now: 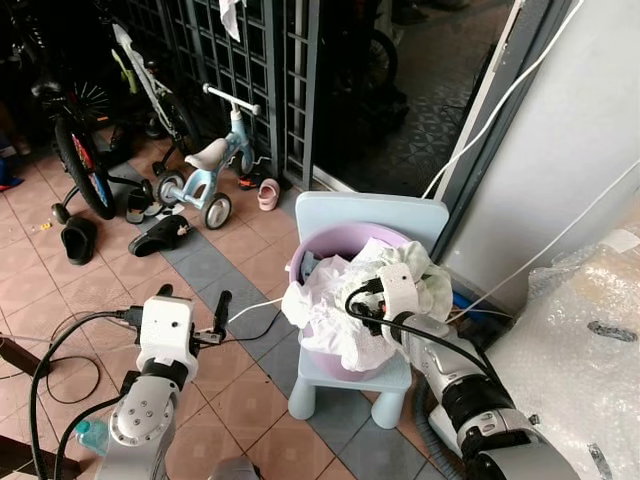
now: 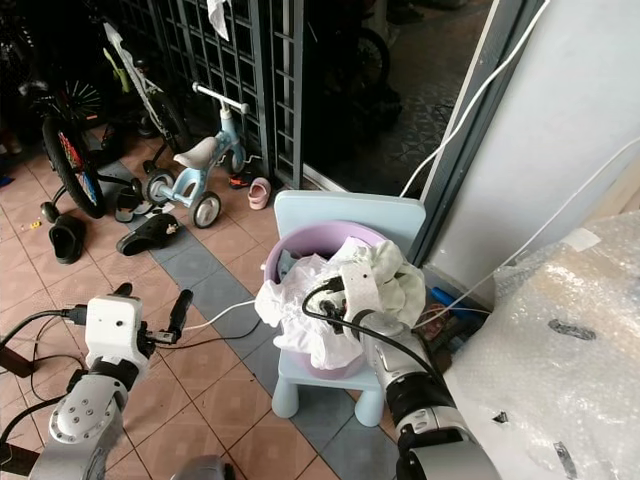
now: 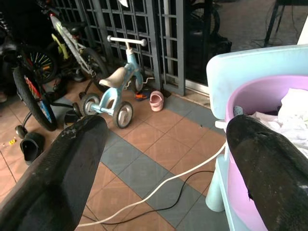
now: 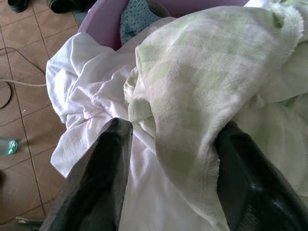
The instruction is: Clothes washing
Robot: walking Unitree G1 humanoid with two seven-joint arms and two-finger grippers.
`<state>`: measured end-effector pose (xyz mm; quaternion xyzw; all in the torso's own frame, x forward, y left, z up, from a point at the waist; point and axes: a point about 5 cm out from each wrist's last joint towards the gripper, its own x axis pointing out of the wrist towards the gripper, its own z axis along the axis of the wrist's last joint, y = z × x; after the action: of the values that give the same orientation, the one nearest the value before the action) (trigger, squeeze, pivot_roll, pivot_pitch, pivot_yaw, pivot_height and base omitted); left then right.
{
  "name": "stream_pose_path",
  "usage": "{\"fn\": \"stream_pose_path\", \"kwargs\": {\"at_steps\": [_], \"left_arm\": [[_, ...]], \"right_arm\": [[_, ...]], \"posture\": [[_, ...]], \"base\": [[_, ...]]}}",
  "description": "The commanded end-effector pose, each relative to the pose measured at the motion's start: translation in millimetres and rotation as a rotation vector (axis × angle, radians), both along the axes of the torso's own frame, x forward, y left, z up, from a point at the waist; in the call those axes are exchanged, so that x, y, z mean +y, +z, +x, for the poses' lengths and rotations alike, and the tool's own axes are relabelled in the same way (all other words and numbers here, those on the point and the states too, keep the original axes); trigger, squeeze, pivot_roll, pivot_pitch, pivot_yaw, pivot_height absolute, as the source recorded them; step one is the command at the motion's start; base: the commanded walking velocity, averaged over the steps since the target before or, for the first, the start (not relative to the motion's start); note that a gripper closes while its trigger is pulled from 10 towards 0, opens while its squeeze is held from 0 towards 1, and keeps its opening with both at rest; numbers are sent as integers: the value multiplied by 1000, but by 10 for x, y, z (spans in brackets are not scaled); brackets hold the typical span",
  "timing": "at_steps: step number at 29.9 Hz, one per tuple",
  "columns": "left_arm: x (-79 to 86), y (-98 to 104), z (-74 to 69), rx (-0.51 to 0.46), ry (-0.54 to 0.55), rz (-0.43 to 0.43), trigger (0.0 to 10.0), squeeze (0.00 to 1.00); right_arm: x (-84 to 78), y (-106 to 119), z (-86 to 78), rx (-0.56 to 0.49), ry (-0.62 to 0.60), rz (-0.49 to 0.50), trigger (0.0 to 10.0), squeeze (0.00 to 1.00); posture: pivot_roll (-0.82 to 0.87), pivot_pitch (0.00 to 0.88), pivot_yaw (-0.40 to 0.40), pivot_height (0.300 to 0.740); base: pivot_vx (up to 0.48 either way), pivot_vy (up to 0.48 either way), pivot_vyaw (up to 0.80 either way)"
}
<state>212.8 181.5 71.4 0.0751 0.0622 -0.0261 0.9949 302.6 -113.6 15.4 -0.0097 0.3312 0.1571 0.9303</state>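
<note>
A purple basin [image 1: 330,240] stands on a small pale blue chair [image 1: 340,210], heaped with laundry. A white garment [image 1: 330,320] spills over its front rim, and a pale green checked cloth [image 4: 207,62] lies on top. My right gripper [image 1: 370,300] reaches into the heap. It is open, its fingers [image 4: 110,159] straddling a fold of the checked cloth. A blue dotted cloth [image 4: 137,19] peeks out deeper in the basin. My left gripper [image 1: 195,300] hovers open and holds nothing, above the tiled floor to the left of the chair.
A light blue balance bike [image 1: 215,165], a bicycle [image 1: 80,140], dark sandals [image 1: 160,235] and a pink shoe [image 1: 268,193] lie by the metal gate [image 1: 250,60]. A white cable [image 1: 255,310] crosses the floor. Bubble wrap [image 1: 580,340] bulks at right. A plastic bottle [image 1: 90,435] lies near my left arm.
</note>
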Motion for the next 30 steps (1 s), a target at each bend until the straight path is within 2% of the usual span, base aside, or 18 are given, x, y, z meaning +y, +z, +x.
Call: {"fn": "stream_pose_path", "kwargs": {"at_steps": [1, 8, 17, 27, 30], "left_arm": [[-11, 49, -15, -12, 10, 8, 10000, 0], [-30, 160, -159, -16, 47, 8, 10000, 0], [-96, 221, -251, 3, 54, -13, 10000, 0], [-132, 243, -259, 19, 64, -29, 10000, 0], [-132, 254, -211, 16, 96, -19, 10000, 0]], "right_arm": [[8, 51, 56, -11, -8, 0, 0, 0], [24, 140, 177, -110, -157, -17, 0, 0], [32, 209, 238, -162, -237, -6, 0, 0], [10, 177, 218, -160, -269, 9, 0, 0], [0, 290, 283, -224, -291, 46, 0, 0]], "posture": [[80, 16, -61, 740], [112, 74, -80, 740], [111, 108, -89, 740], [103, 117, -100, 740], [97, 97, -95, 740]], "base": [[0, 0, 0], [0, 0, 0], [0, 0, 0], [0, 0, 0], [0, 0, 0]]}}
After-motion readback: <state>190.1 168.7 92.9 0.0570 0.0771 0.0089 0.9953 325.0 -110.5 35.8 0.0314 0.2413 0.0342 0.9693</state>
